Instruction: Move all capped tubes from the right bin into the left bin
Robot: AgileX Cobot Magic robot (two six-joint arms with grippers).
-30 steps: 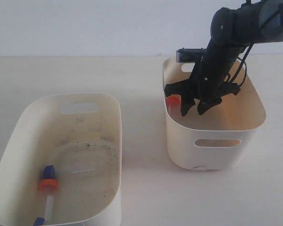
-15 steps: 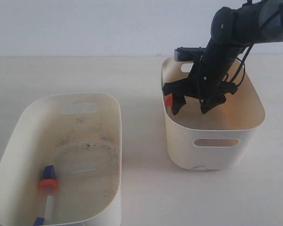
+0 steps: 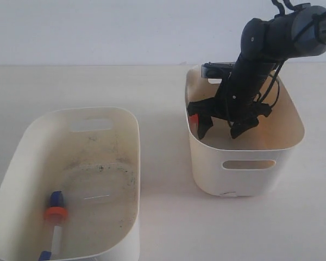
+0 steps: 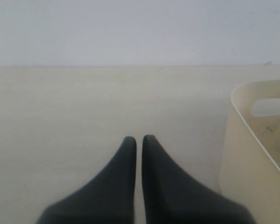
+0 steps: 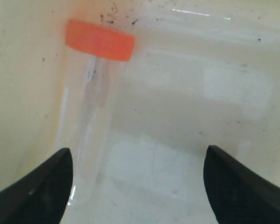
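One capped tube (image 5: 86, 126) lies near the wall inside the right bin (image 3: 244, 163), its orange-red cap (image 5: 100, 39) toward the back. In the exterior view this orange-red cap (image 3: 192, 119) peeks out beside the left finger. My right gripper (image 5: 137, 156) is open inside that bin, with the tube just by one fingertip and not between the jaws. The right gripper (image 3: 220, 129) reaches down from above. In the left bin (image 3: 22, 157) lie capped tubes: an orange-red cap (image 3: 55, 213) and two blue caps (image 3: 56, 197). My left gripper (image 4: 139, 138) is shut and empty.
The left bin's rim and slot handle (image 4: 256, 121) show beside my left gripper, which hovers over bare tabletop (image 4: 84, 102). The dark right arm (image 3: 261, 49) leans over the right bin's back wall. Pale tabletop (image 3: 163, 98) separates the two bins.
The right gripper has shifted left inside the right bin, toward the wall where the orange-capped tube lies. It stays open. The tubes in the left bin have not moved.
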